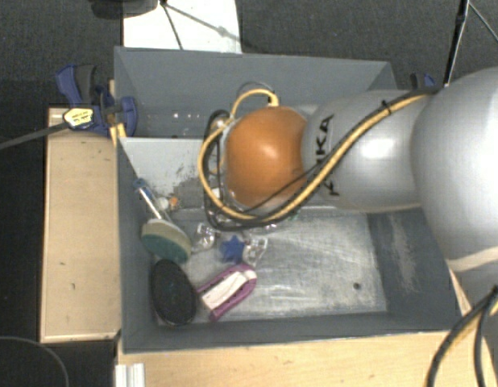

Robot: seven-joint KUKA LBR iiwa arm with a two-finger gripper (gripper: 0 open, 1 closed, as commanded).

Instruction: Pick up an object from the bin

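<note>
I'm looking down into the grey bin (329,276). The arm (394,156) comes in from the right, and its orange wrist cover (261,158) blocks much of my view of the tool. Below the cover I can see the gripper (230,243) low over the left-centre of the floor. Its pale fingers (256,250) are spread apart, one on each side of a small blue star-shaped piece (230,251), and they are not clamped on it.

It's crowded on the left side. A round pad with a teal edge (165,241) sits just beside the left finger. A black oval thing (172,293) lies below that pad, by the front-left corner. A purple-and-white bundle (228,289) lies near the front, just under the star. A blue-handled tool (150,197) leans along the left wall. The floor on the right side is bare.
</note>
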